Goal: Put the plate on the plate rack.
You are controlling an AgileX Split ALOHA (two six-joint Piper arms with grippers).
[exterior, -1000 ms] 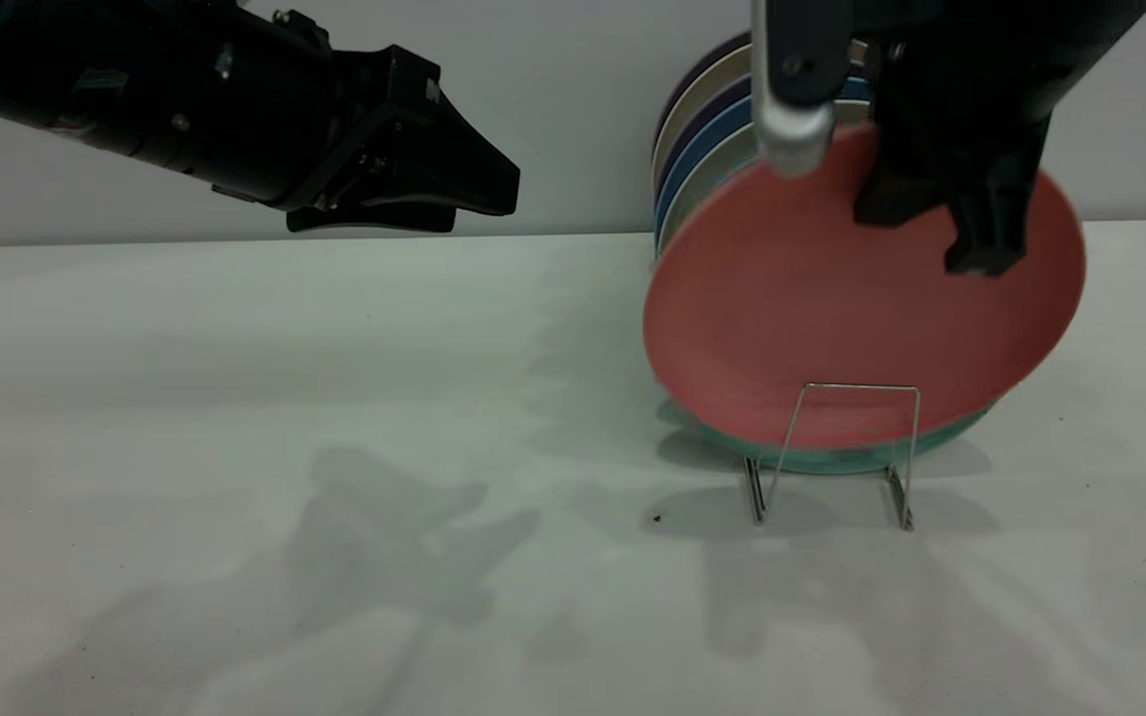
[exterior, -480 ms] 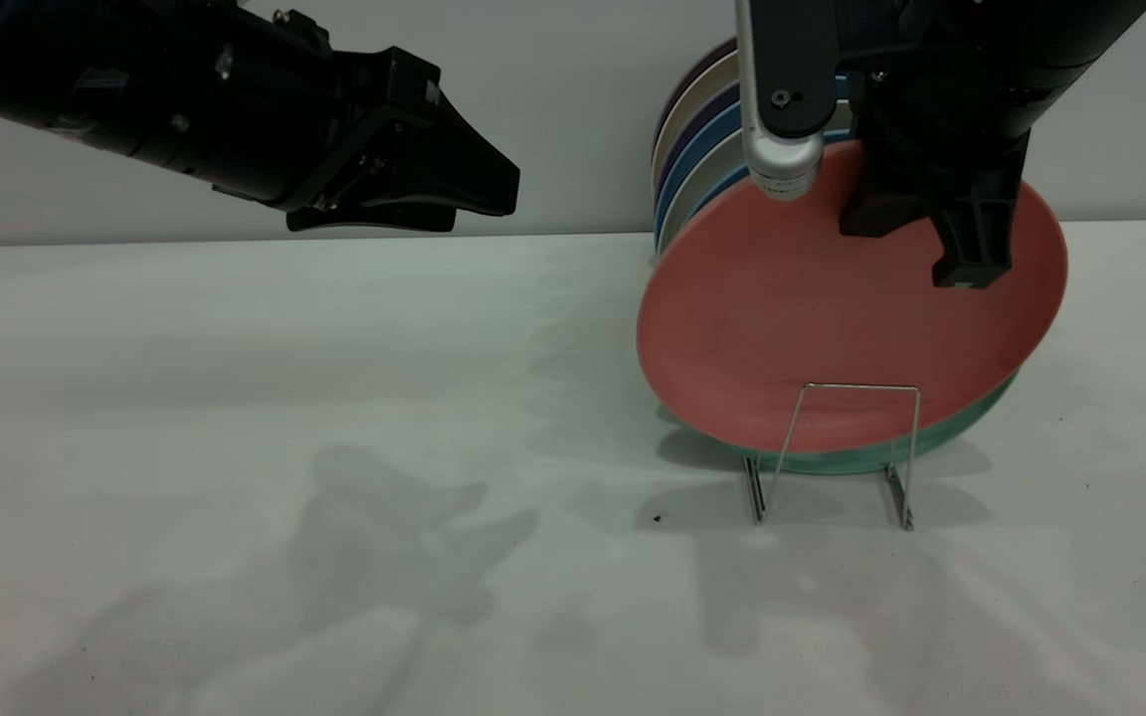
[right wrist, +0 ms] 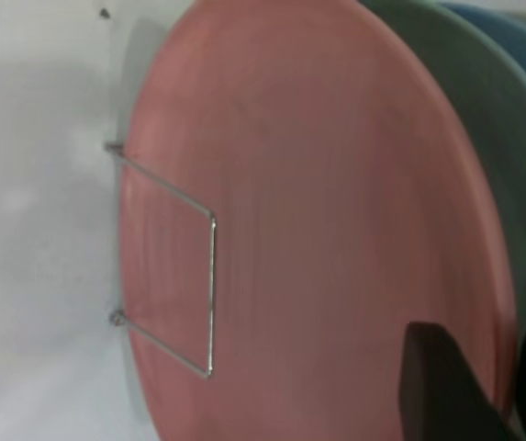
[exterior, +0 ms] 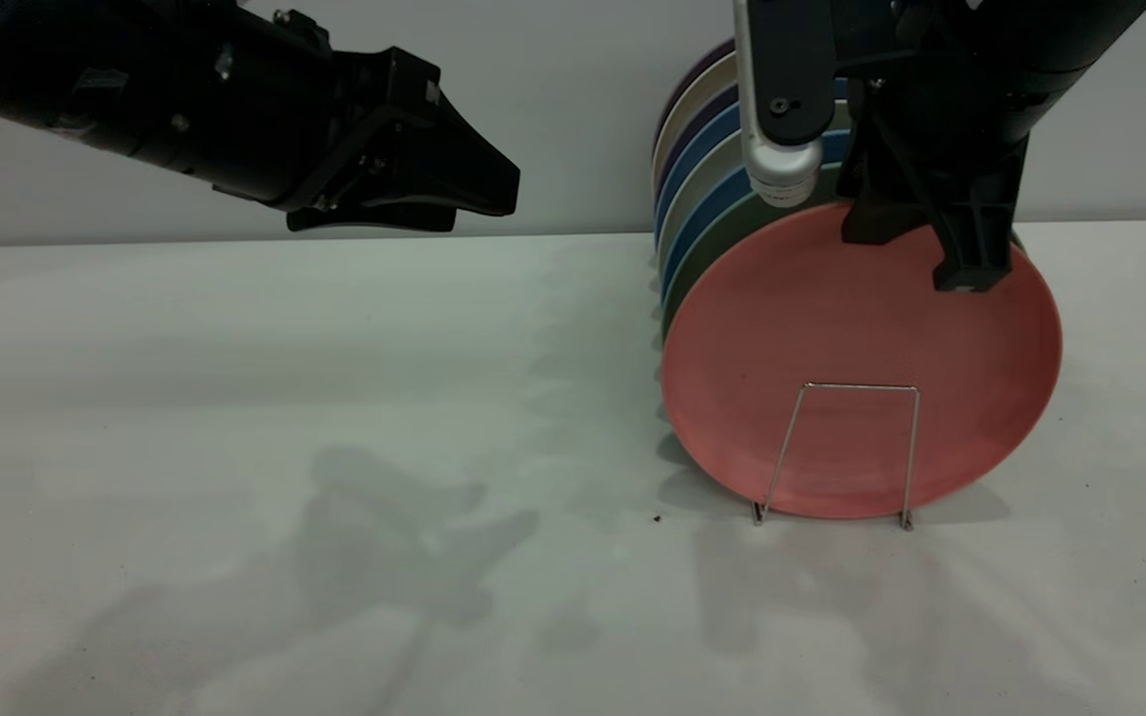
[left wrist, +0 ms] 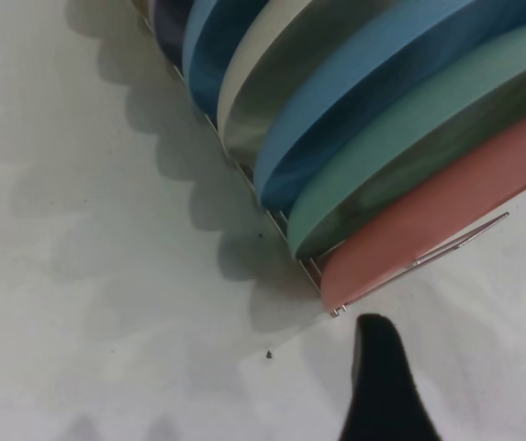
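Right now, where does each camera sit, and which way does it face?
Exterior: raised above the table, looking down at it and facing both arms; left gripper hovering, right gripper at the pink plate.
Left wrist: above, looking down at the plate rack; one fingertip shows.
Right wrist: above the plate's face; its fingers straddle the rim.
All three share the plate and the rack's front loop.

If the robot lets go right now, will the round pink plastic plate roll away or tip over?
Probably neither. The round pink plastic plate stands on edge behind the front loop of the thin silver wire rack, which should block rolling. The teal-green plate close behind it likely stops tipping backward. The right gripper is opening around its top rim, and it looks stiff.
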